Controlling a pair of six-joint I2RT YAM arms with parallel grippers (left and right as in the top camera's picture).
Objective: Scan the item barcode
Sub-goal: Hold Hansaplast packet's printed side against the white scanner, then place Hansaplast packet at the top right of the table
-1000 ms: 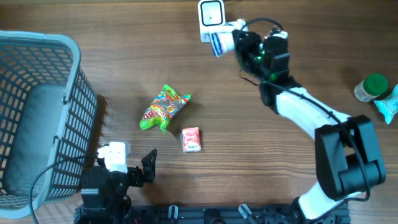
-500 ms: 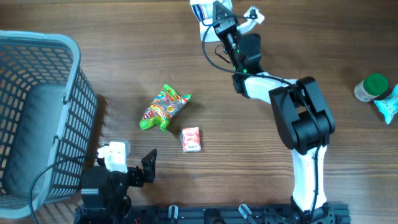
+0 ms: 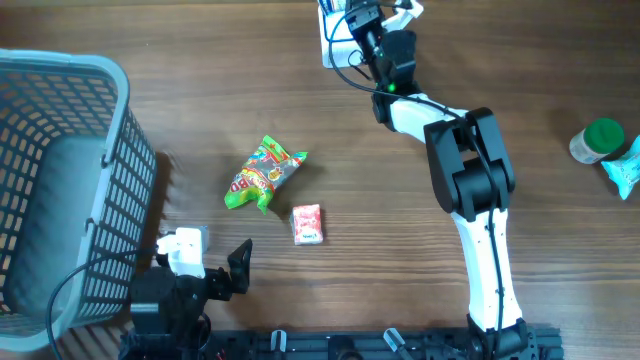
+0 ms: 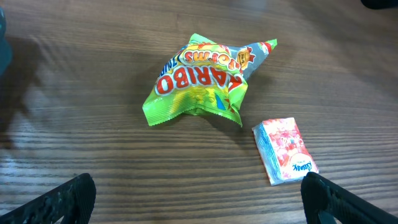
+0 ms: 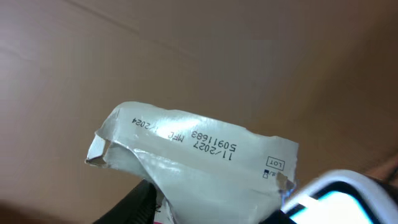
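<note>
At the table's far edge my right gripper (image 3: 352,14) is shut on a white packet (image 3: 331,10), holding it right at the white scanner (image 3: 329,48). Up close in the right wrist view, the packet (image 5: 199,162) is crinkled, with a printed date, a lot number and a small LOT box facing the camera. No barcode shows on that face. One black finger (image 5: 138,203) presses its lower left, and the scanner's glowing white edge (image 5: 339,198) sits at lower right. My left gripper (image 4: 199,202) is open and low over bare wood near the front edge.
A green Haribo bag (image 3: 264,172) and a small red-and-white tissue pack (image 3: 307,223) lie mid-table. A grey basket (image 3: 60,180) fills the left side. A green-lidded bottle (image 3: 597,140) and a teal packet (image 3: 626,170) sit at the right edge.
My right arm has swung left and stretched toward the far edge, carrying the packet over the scanner. The left arm has not moved.
</note>
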